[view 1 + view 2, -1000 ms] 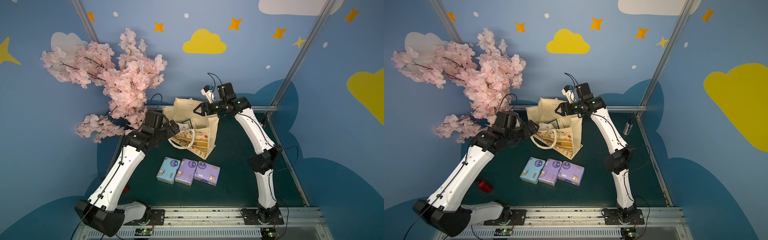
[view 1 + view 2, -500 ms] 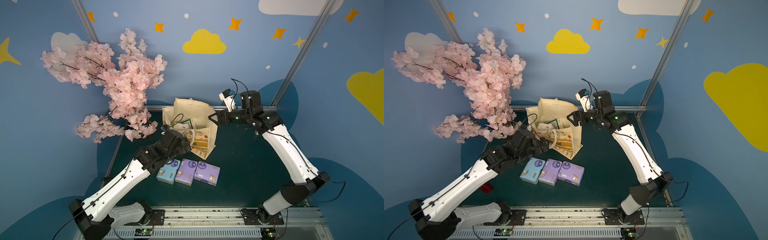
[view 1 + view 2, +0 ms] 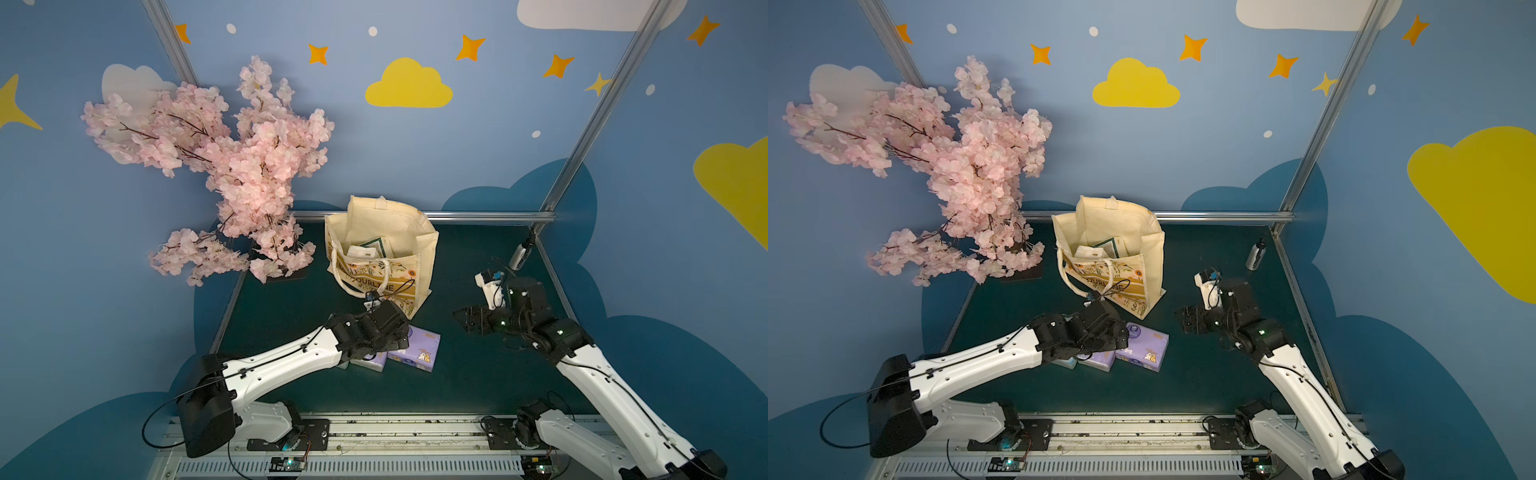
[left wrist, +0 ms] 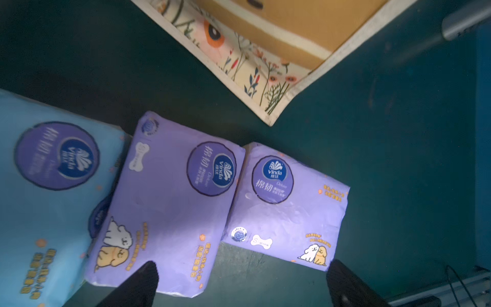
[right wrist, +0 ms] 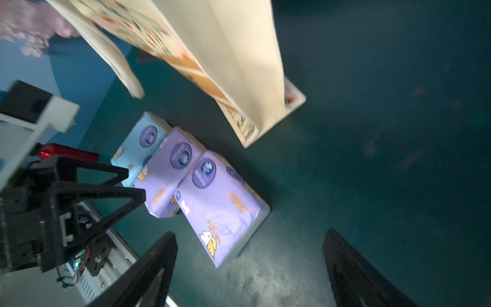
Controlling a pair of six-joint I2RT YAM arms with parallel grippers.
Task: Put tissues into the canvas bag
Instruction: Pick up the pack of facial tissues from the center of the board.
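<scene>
Hovering spread wide and empty over the dark green desk [image 3: 478, 374], the left fingers [image 4: 138, 287] frame two purple plastic-wrapped tissue packs [image 4: 170, 202] lying touching beside a light blue pack [image 4: 53, 199], which the arm hides almost wholly in both top views. Only those views show white packs [image 3: 365, 251] inside the upright cream canvas bag [image 3: 426, 257]. The right fingers [image 5: 148, 273], also parted, hold nothing.

Three tissue packs [image 4: 170, 202] lie in a row before the canvas bag [image 3: 424, 257], others inside it.
</scene>
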